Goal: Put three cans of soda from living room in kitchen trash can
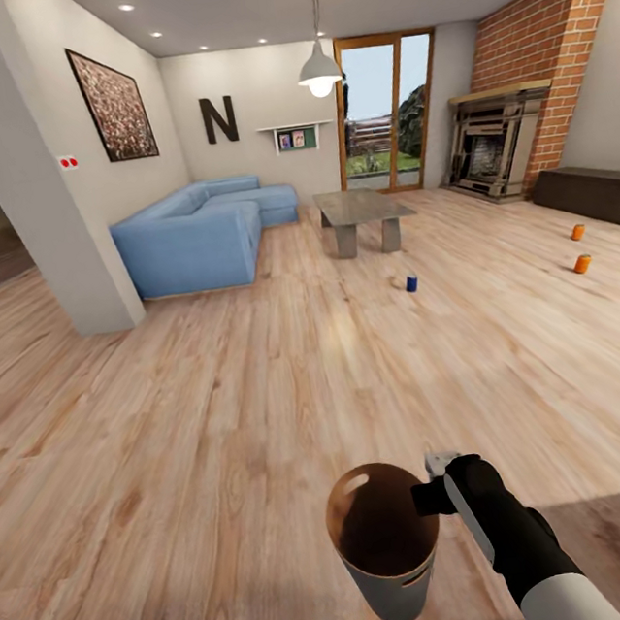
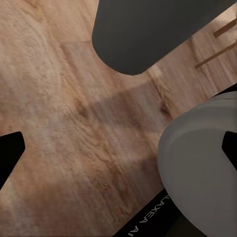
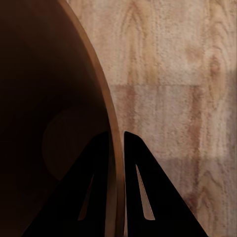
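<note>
The round tapered pale-grey bin with brown inside (image 1: 385,545) is gripped at its rim by the right gripper (image 3: 116,136) — one finger inside, one outside — two orange soda cans (image 1: 582,263) well ahead.

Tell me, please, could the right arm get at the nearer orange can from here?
Probably not: the right gripper is shut on the trash can rim, and the orange can stands far off across the floor.
</note>
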You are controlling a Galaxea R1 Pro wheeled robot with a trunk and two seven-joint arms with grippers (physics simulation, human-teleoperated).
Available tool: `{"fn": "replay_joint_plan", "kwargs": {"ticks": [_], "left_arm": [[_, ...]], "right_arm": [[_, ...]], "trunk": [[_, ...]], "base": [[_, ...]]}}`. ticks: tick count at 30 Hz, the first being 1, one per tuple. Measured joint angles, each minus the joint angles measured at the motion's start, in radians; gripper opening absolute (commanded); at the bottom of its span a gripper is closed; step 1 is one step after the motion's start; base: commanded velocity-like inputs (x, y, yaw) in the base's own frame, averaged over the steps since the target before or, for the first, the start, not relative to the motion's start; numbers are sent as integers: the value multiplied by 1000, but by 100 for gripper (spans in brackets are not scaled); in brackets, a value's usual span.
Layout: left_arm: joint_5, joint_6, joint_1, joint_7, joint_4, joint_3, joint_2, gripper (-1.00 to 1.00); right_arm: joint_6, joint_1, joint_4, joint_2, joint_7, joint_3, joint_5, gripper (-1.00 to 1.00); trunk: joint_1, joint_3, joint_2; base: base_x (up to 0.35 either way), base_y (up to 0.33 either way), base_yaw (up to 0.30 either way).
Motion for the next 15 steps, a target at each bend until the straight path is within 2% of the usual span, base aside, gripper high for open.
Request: {"fn": "replay_joint_plan", "kwargs": {"ticks": [6,15], "left_arm": [[0,0,0,0,0,0,0,100],[0,0,0,0,0,0,0,100]], "right_arm": [[0,0,0,0,0,0,-5,-100],[0,0,0,0,0,0,-1,-100]], "trunk": [[0,0,0],[0,0,0]], "base": [[345,0,-58],[345,0,-253]]}}
